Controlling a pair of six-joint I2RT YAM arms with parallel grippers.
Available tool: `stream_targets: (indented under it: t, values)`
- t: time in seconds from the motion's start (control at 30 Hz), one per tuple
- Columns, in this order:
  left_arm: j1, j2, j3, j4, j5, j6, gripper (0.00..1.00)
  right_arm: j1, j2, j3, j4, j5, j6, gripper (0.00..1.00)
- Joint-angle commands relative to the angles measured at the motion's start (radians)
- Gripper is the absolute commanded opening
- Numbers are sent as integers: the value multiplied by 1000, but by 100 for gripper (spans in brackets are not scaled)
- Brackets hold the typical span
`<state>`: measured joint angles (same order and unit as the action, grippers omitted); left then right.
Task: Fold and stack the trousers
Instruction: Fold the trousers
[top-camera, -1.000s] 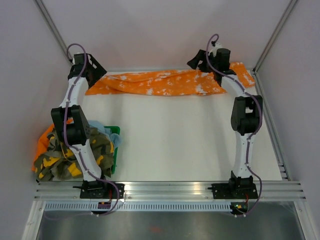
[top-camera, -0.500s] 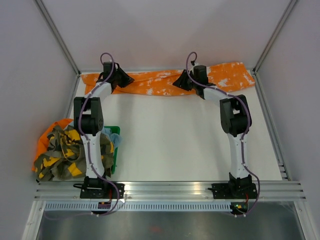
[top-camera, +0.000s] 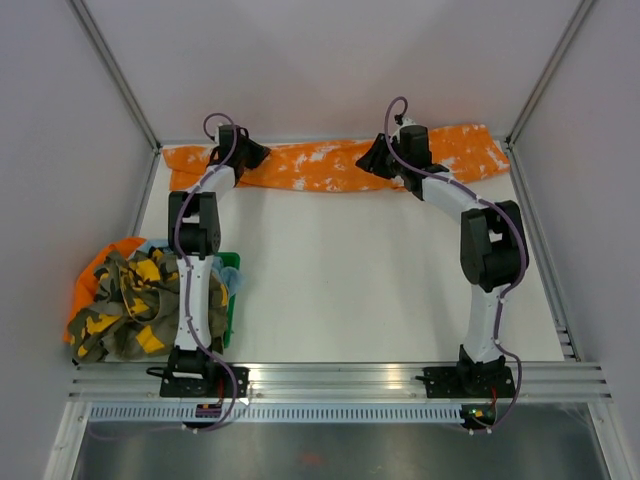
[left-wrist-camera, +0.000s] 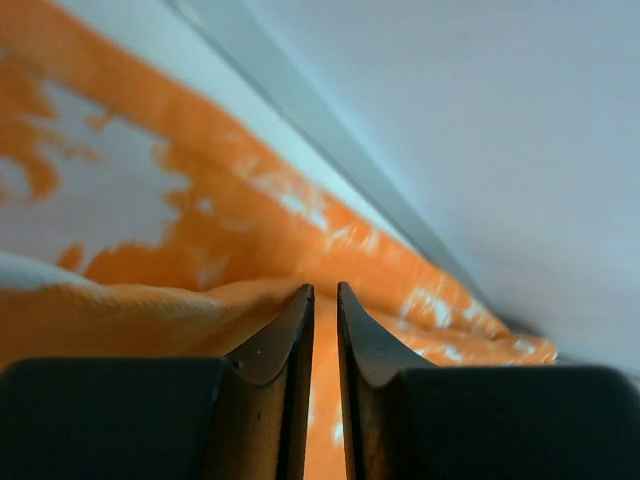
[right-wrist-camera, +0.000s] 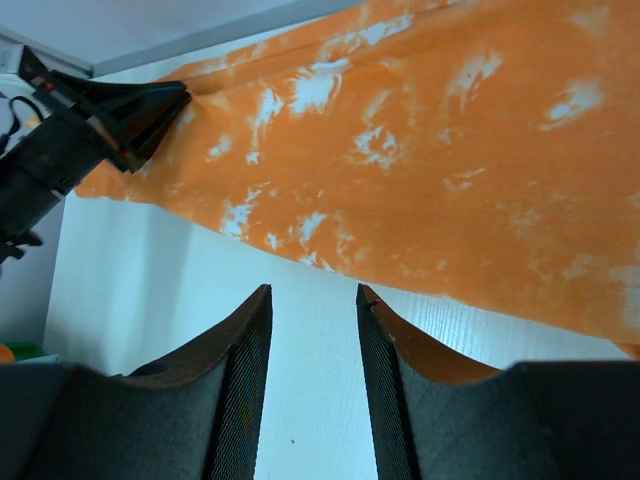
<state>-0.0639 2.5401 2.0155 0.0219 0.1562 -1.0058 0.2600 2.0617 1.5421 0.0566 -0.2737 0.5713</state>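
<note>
Orange trousers (top-camera: 320, 165) with white blotches lie stretched along the table's far edge. My left gripper (top-camera: 262, 153) sits on their left part. In the left wrist view its jaws (left-wrist-camera: 325, 290) stand almost together with orange cloth (left-wrist-camera: 150, 200) bunched up against the tips and filling the slit between them. My right gripper (top-camera: 365, 162) hovers over the near hem at the middle. In the right wrist view its fingers (right-wrist-camera: 313, 292) are apart with only white table between them, and the trousers (right-wrist-camera: 450, 150) lie just beyond the tips. The left gripper (right-wrist-camera: 180, 95) shows there at the upper left, on the cloth.
A heap of camouflage and orange clothes (top-camera: 140, 300) fills a green basket (top-camera: 232, 262) at the left, beside the left arm. Grey walls and metal posts close in the table on three sides. An aluminium rail (top-camera: 340, 380) runs along the near edge.
The left gripper swung inward from the far left corner onto the trousers, the right one moved a little toward the near edge, and their jaws narrowed from wide open. The cloth's left end lies where it was.
</note>
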Motion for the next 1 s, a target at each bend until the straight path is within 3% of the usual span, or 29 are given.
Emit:
stream_targets:
  t: [0.0,0.13,0.27,0.37,0.43,0.6,0.67,0.77,0.83,0.97]
  values:
    - [-16,92,144,104,-89,-144,20,2,-78,-51,14,14,-20,46]
    - [-31,186,288,95,-204,-182,20,2,-109,-66,-23,33,-40,48]
    - [-28,224,347,101,-199,-191,20,1,-126,-65,-61,57,-54,50]
    - [-21,152,310,92,-161,-105,20,-8,-135,-28,-145,138,-65,51]
    - [-5,42,272,99,-90,-44,27,-44,-130,9,-207,189,-76,52]
    - [27,-252,99,63,11,226,43,-226,-138,24,-322,268,16,56]
    - [26,-427,-39,32,0,345,48,-261,-153,-52,-288,318,44,66]
    - [27,-660,-294,15,-136,412,51,-330,-158,-112,-258,367,29,70]
    - [30,-743,-432,-16,-199,430,61,-344,-140,-120,-226,389,24,72]
    - [48,-897,-592,-129,-239,460,64,-369,-78,-105,-124,389,15,83]
